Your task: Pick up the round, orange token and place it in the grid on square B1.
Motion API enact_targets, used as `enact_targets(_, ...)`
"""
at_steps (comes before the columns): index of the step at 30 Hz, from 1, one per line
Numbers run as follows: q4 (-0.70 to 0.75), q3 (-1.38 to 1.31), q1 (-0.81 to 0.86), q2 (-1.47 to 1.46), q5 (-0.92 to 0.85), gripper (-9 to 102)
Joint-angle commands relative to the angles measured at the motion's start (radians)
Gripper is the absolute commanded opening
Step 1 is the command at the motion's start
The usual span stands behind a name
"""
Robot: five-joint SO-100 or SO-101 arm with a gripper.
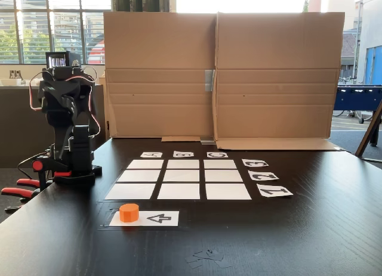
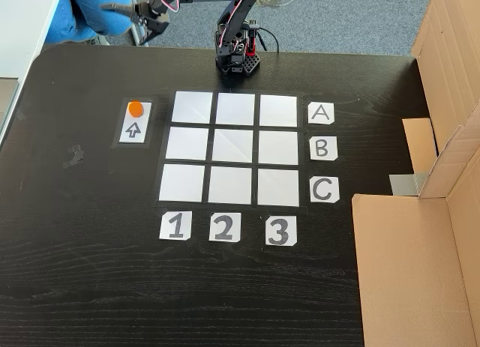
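**Token waits on its arrow card, arm stretched out past the tabletop's edge**

Taking the low fixed view from left to right, with the grid as our landmark. Far to the left of the grid (image 1: 178,180) sits the arm (image 1: 65,118), stretched out from its base, and red-handled clamps (image 1: 24,186) pin that base to the edge of the black tabletop (image 1: 310,228), surely so it won't shift when it reaches. In the high fixed view the claw (image 2: 133,11) hangs out past the tabletop's rim, well away from the grid. It has hold of nothing, and how wide it stands I cannot tell from here.

Next, just off the grid's near-left corner: the token (image 1: 129,212), bright orange, flat top up, sitting on the white card with a black arrow (image 1: 145,218). The arrow points straight at it, so the card looks like a marked start spot.

Now the grid itself, nine white cells, all bare. Letter tags run along its far side in the low view, number tags down its right. In the high view the tags read cleanly: B marks the middle row, 1 the left column, so square B1 (image 2: 186,144) is the middle cell of the column closest to the token. A short carry, by my reckoning.

Behind the grid stands a cardboard screen (image 1: 221,73), probably there to block the window glare. Nothing lifted yet; the pick has still to begin.
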Motion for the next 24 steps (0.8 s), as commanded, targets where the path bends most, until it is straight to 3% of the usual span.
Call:
enact_targets(1, 0.015, -0.08, -0.038, -0.08, -0.006, 81)
enact_targets(24, 0.264, -0.399, -0.287, -0.399, 0.005, 84)
